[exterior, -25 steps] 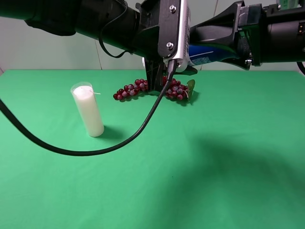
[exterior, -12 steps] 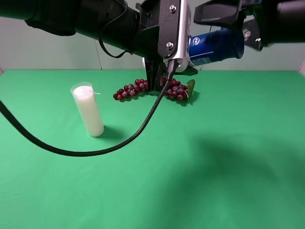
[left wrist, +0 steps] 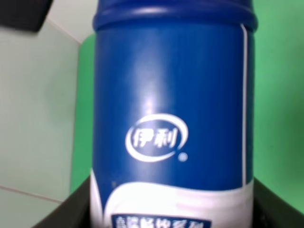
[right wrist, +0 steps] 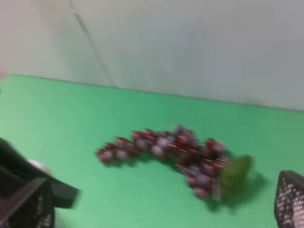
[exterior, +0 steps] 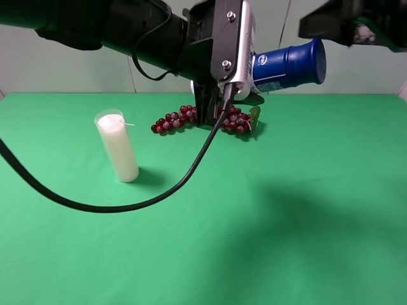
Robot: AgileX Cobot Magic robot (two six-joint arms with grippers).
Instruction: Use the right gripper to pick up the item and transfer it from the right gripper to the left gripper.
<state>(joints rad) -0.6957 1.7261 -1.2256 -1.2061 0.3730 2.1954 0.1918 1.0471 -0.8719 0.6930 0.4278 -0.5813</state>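
The drink bottle (exterior: 289,63), with dark blue cap and white-and-blue label, is held lying sideways high above the table, its cap pointing right. My left gripper (exterior: 249,79), the arm end with the silver-white plate, is shut on the bottle's label end. The bottle fills the left wrist view (left wrist: 171,118), with dark fingers (left wrist: 61,213) on either side of it. My right gripper (exterior: 318,25), all black, is at the top right, above the bottle and apart from it. In the right wrist view it (right wrist: 156,204) is open and empty, and the picture is blurred.
A bunch of red grapes (exterior: 191,117) lies at the back middle of the green table and also shows in the right wrist view (right wrist: 175,147). A white candle in clear glass (exterior: 119,147) stands at the left. The left arm's black cable (exterior: 127,203) hangs in a loop over the table.
My right gripper has let go of the bottle and moved up and to the right, away from it. The bottle stays held in the left gripper, which has not moved.
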